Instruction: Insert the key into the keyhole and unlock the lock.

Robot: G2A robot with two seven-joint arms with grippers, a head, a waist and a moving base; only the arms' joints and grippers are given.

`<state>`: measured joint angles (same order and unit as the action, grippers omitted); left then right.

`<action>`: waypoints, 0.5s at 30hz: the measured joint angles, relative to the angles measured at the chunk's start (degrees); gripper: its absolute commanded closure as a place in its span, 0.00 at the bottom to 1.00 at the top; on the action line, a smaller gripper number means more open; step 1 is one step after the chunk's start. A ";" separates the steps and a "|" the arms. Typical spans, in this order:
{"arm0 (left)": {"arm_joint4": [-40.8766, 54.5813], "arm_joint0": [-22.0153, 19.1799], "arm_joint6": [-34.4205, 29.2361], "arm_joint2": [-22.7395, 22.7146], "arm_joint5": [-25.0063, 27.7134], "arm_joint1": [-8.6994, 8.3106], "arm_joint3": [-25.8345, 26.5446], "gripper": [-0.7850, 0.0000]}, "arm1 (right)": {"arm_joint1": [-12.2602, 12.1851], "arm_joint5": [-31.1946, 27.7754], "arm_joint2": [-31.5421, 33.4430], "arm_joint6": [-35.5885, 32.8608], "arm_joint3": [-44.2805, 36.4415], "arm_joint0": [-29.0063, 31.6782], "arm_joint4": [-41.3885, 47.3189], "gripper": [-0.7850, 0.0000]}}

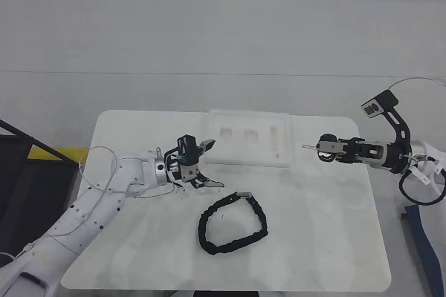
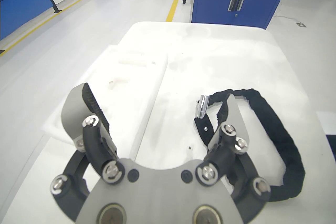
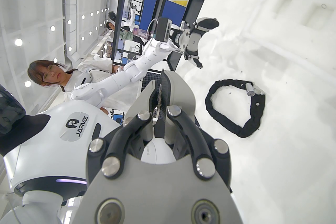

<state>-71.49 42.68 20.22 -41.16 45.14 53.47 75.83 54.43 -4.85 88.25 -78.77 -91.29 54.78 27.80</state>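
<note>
The black chain lock (image 1: pixel 233 223) lies looped on the table (image 1: pixel 320 245) — left gripper (image 1: pixel 214 163) just beside it, jaws spread; right gripper (image 1: pixel 317 148), well apart, pinches the key (image 1: pixel 307 147).

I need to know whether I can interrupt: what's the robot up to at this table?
It is set to unlock a black chain lock lying in a loop on the white table. The right gripper, off to one side, is shut on a small key. The left gripper is open near the lock's silver cylinder, apart from it. The key is not in the keyhole yet.
</note>
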 measured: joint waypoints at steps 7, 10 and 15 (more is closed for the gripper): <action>-6.00 -0.81 3.76 4.07 4.57 1.94 -3.49 0.00 | 0.00 0.00 0.00 0.00 0.00 0.00 0.00 1.00; -6.81 -1.35 4.65 5.28 5.19 2.87 -4.77 0.00 | 0.00 0.00 0.00 0.00 0.00 0.00 0.00 1.00; -8.96 -2.76 6.08 7.18 5.03 4.54 -7.60 0.00 | 0.00 0.00 0.00 0.00 0.00 0.00 0.00 1.00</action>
<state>-80.45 39.92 26.29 -33.98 50.17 58.01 68.23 54.43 -4.85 88.25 -78.77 -91.29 54.78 27.80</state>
